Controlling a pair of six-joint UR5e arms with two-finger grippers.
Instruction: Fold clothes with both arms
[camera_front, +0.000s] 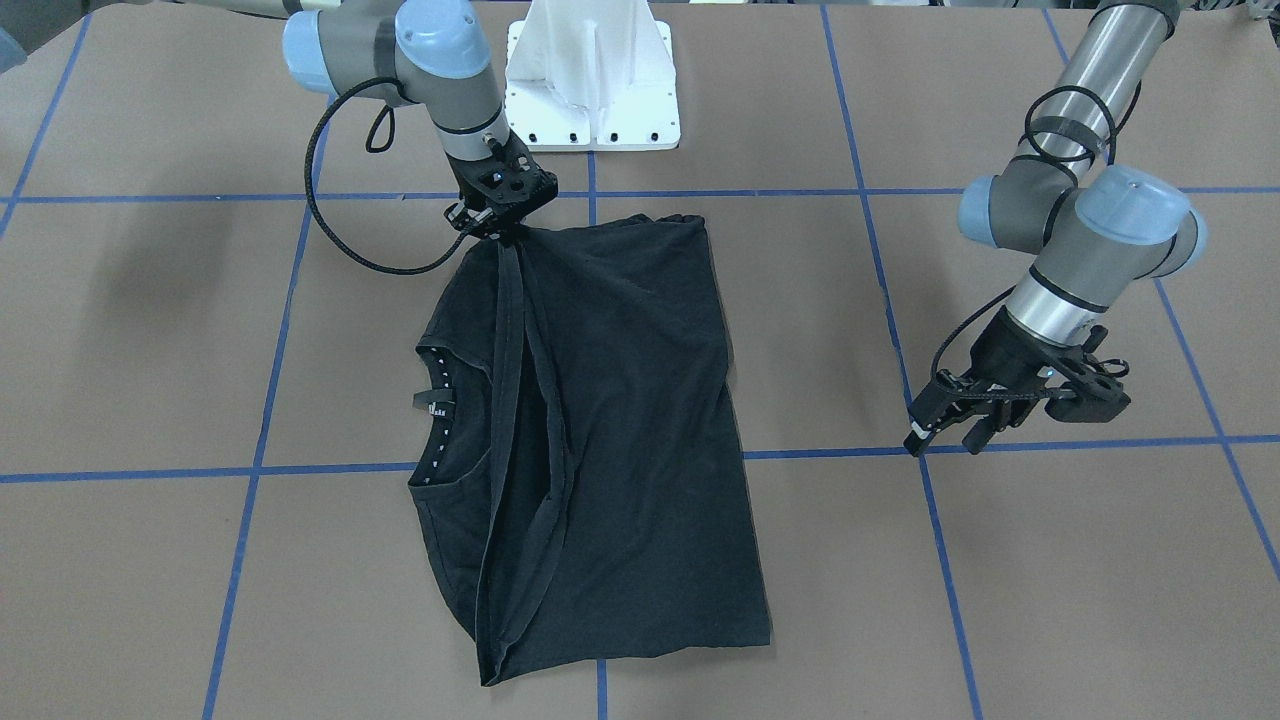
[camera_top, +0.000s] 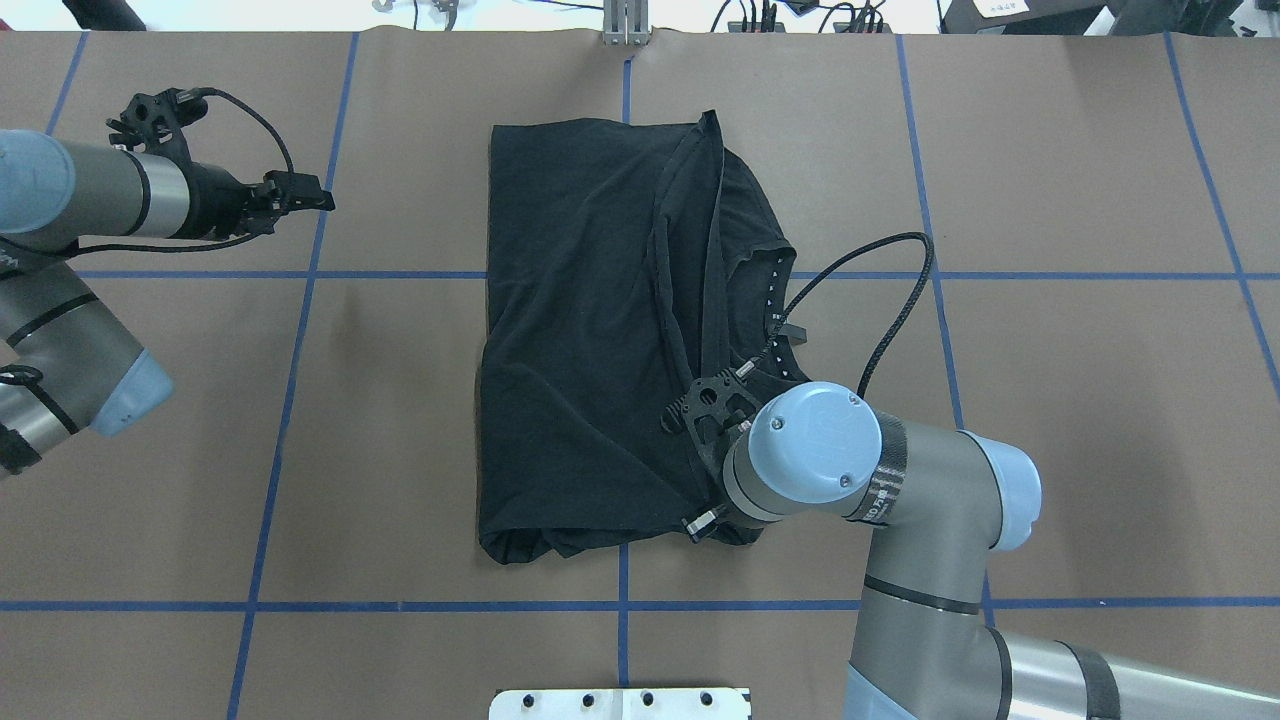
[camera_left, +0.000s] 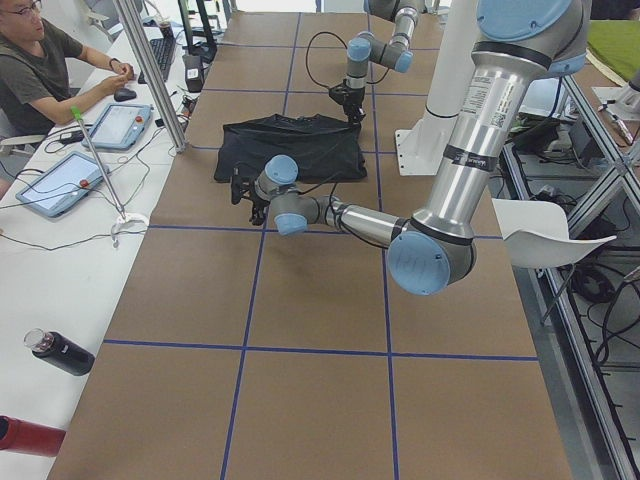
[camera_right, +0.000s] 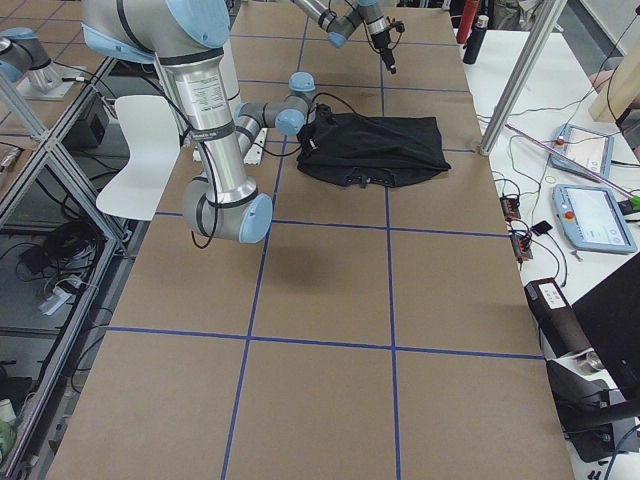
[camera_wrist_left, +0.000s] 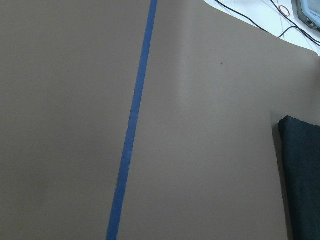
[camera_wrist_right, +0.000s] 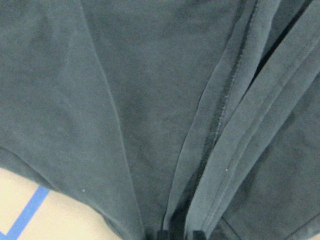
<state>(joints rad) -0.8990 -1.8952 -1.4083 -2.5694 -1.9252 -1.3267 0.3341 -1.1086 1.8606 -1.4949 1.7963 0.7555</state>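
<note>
The black T-shirt (camera_front: 620, 400) lies partly folded at the table's middle, collar and tag towards my right side (camera_top: 580, 330). My right gripper (camera_front: 497, 233) is shut on a bunched edge of the shirt at the end nearest my base, and the fabric is drawn up to a point there. In the right wrist view the shirt's seams (camera_wrist_right: 220, 125) run together at the fingertips. In the overhead view my right wrist hides that gripper. My left gripper (camera_front: 945, 432) is open and empty, above bare table well to the shirt's side (camera_top: 315, 195). The left wrist view shows only the shirt's edge (camera_wrist_left: 302, 175).
The white pedestal base (camera_front: 590, 80) stands just behind the shirt. Blue tape lines (camera_front: 260, 400) cross the brown table cover. An operator (camera_left: 30, 60) sits at the far side with tablets (camera_left: 120, 125), and a pole (camera_left: 150, 70) and bottles (camera_left: 60, 350) stand along that edge.
</note>
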